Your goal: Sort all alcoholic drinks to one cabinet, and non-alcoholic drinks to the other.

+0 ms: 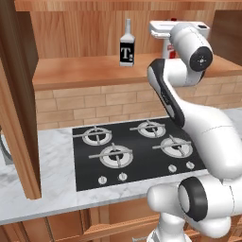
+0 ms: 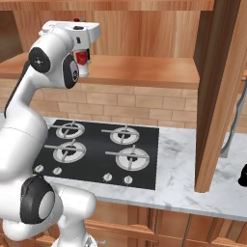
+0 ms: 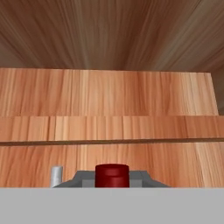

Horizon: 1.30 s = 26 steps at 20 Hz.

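The cabinet (image 1: 80, 71) above the stove stands open, its door (image 1: 19, 118) swung out on the left. On its shelf stands the tall whitish bottle with the black "T" label (image 1: 126, 47). To the right of it, my gripper (image 2: 82, 54) is shut on the slim white bottle with the red label (image 2: 83, 59), holding it upright just over the shelf (image 2: 144, 70). In the left base view the arm hides most of the white bottle (image 1: 167, 49). The hand view shows its red cap (image 3: 112, 174) between my fingers, facing the cabinet's back wall (image 3: 109, 100).
A black gas stove (image 1: 137, 146) sits in the marble counter (image 1: 47, 189) below the cabinet. The open door (image 2: 217, 96) hangs over the counter on the right. A small black thing (image 2: 243, 176) shows at the right edge of the counter, cut off.
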{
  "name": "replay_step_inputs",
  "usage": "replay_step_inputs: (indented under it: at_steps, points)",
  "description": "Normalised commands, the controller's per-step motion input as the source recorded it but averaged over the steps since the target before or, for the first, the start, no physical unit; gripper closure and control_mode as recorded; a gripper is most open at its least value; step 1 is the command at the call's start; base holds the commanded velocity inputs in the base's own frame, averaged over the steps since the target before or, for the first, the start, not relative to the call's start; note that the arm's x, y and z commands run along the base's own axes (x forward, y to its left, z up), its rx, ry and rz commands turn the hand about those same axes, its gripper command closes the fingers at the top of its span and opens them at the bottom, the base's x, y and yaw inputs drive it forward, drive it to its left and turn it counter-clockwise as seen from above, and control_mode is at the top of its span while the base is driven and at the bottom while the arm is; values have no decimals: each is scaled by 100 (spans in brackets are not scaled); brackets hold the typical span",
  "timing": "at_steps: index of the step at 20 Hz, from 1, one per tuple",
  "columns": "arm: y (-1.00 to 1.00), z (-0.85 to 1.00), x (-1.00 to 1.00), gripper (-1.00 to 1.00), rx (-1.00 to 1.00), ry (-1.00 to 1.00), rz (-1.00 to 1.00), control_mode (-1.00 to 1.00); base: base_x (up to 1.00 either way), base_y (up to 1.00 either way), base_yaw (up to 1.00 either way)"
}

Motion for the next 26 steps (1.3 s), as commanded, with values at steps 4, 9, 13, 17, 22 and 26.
replay_step_inputs:
  at_steps: [4, 9, 13, 17, 22, 26]
  points:
    - [0, 3, 27, 100, 0, 0, 0, -100, 0, 0, 0]
    - [0, 3, 32, 100, 0, 0, 0, -100, 0, 0, 0]
    - [0, 0, 33, 100, 0, 0, 0, -100, 0, 0, 0]
    - [0, 0, 34, 100, 0, 0, 1, -100, 0, 0, 0]
    - [0, 0, 33, 100, 0, 0, 2, -100, 0, 0, 0]
    - [0, 0, 31, 100, 0, 0, 3, -100, 0, 0, 0]
